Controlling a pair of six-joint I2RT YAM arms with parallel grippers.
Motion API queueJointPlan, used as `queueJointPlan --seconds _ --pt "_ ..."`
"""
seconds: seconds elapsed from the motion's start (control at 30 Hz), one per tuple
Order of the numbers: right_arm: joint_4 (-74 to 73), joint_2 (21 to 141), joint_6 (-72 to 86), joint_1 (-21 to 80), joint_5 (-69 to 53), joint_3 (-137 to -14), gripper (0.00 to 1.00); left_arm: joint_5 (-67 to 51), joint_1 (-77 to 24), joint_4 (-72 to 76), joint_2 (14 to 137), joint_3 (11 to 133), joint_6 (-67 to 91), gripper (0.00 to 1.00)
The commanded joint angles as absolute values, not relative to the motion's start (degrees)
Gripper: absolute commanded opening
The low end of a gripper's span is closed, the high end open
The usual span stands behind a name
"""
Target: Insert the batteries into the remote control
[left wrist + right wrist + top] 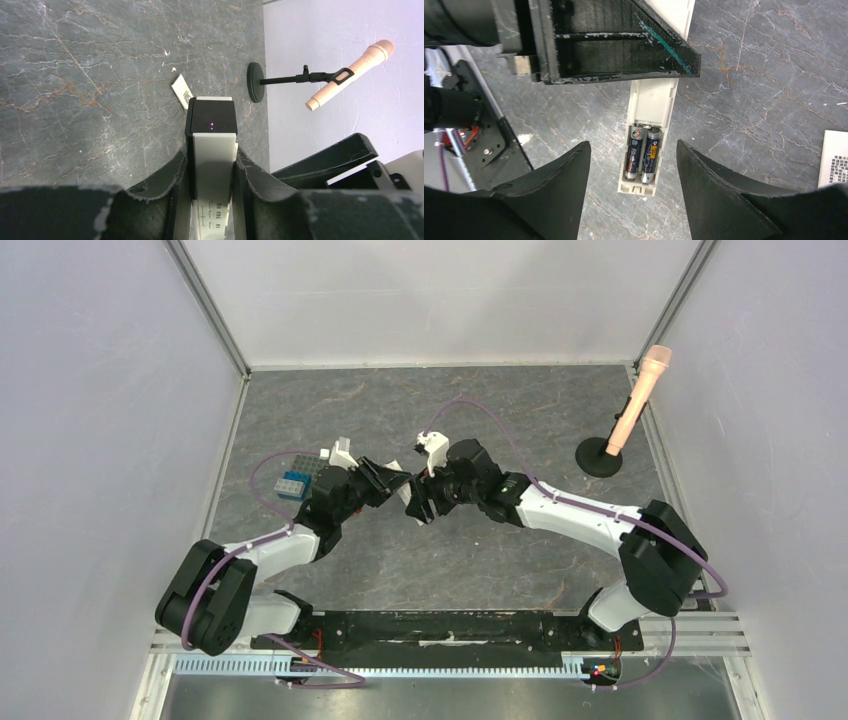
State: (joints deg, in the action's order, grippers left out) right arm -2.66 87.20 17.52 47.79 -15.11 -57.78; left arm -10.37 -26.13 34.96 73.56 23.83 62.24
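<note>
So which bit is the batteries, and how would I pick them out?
Look at the middle of the grey marbled table, where the two arms meet: the left gripper holds a slim white remote control. At its free end, an open compartment holds the batteries, two thin dark cylinders side by side. Their dark, orange-marked labels stand out from the plain white casing.

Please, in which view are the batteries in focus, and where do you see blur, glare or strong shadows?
Right wrist view: the batteries in the remote control are in focus; the right gripper is very dark, with little detail. Left wrist view: the left gripper looks soft near the bottom edge, while the microphone is crisp. Top view: even, soft light, no glare or hard shadows.
</note>
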Motion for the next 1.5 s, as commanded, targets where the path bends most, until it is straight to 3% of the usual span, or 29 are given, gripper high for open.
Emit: queueJointPlan --seconds 0.0,0.27,0.37,0.47,0.6,0.73,1.07,1.47 --pt "1.71 89.18 15.43 50.03 -8.76 -59.10 0.66 -9.03 -26.28 37.96 71.70 22.79 64.93 0.02" --pt "1.41 91.78 14.13 50.45 -9.16 -59.31 0.61 -9.12 -26.44 37.93 70.90 21.83 66.12 0.05" --pt "0.53 92.58 13.55 50.37 -9.80 -59.68 0.52 -8.77 -26.41 38.28 70.36 21.19 66.39 0.07" --pt "-1.82 93.57 13.14 50.36 -10.71 -60.74 0.35 -8.46 -26.47 37.78 69.42 20.70 65.98 0.12" --pt "-3.22 94.12 12.50 50.38 -11.76 -61.56 0.14 -7.80 -26.37 36.90 67.85 19.93 65.05 0.32" --pt "-4.91 93.99 9.41 50.36 -11.12 -62.09 0.06 -5.81 -26.45 30.44 64.87 21.55 61.79 0.73" --pt "-19.21 92.16 -14.28 49.31 -2.19 -61.15 0.05 18.60 -23.31 -9.17 51.09 31.65 51.38 0.77" --pt "-30.59 95.76 -30.99 49.31 -5.22 -62.60 0.10 14.58 -19.95 -7.83 48.89 32.25 49.43 0.74"
